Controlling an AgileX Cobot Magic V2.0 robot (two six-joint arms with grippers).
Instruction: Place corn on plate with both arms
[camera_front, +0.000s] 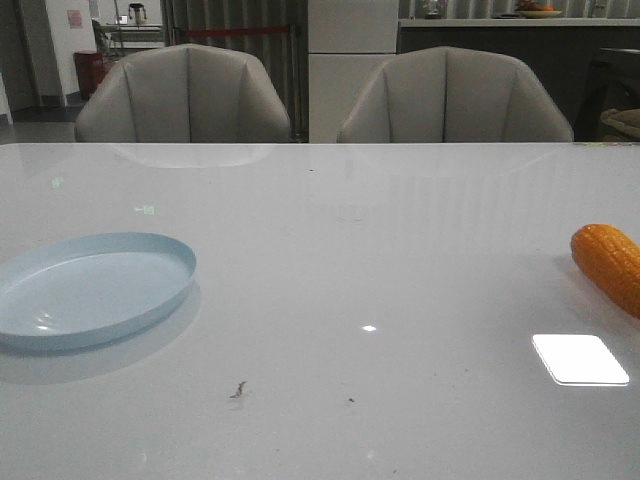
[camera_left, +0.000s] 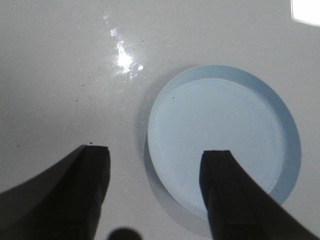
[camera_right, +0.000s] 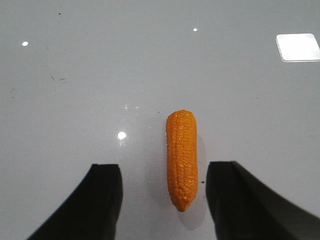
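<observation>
Lying on a glossy pale grey table (camera_front: 330, 260), the corn (camera_front: 610, 262) sits at the far right edge of the front view, partly cut off by the frame, an orange-yellow cob with tight rows of bumpy kernels and a plastic sheen. At lower left of the same view rests the plate (camera_front: 150, 300), round, shallow and pale blue, with a low raised rim and no markings; nothing lies in it. Plate and corn are well apart. No brand, label or writing can be read on either. Two grey upholstered chairs (camera_front: 185, 95) stand behind the table.

From the right wrist camera, the right gripper (camera_right: 162, 172) hangs above the table with its black fingers spread wide, the cob lying lengthwise between them, nearer one finger, tapered tip toward the camera, untouched. From the left wrist camera, the left gripper (camera_left: 155, 157) is likewise spread wide and holding nothing, one finger (camera_left: 225, 195) overlapping the plate's edge in the picture.
</observation>
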